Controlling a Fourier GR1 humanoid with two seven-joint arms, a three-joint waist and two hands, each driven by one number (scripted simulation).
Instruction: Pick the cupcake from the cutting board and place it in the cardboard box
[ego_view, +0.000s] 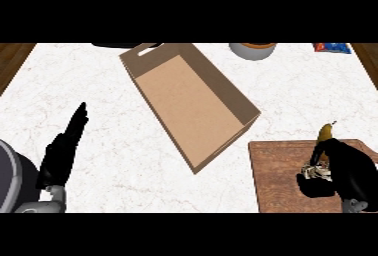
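A big white counter (111, 100) with faint grey lines is filling most of the view. Brown wood floor (13, 57) is peeking out past its two far corners.

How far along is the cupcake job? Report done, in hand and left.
Done: the right hand is curled round the cupcake over the cutting board. In hand: the grasp; whether it is lifted is unclear. Left: carry it to the cardboard box, which holds nothing yet, and release. The left hand rests open at the left.

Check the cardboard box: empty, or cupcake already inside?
Empty: the cardboard box shows only bare brown floor. The cupcake is in the right hand, over the cutting board.
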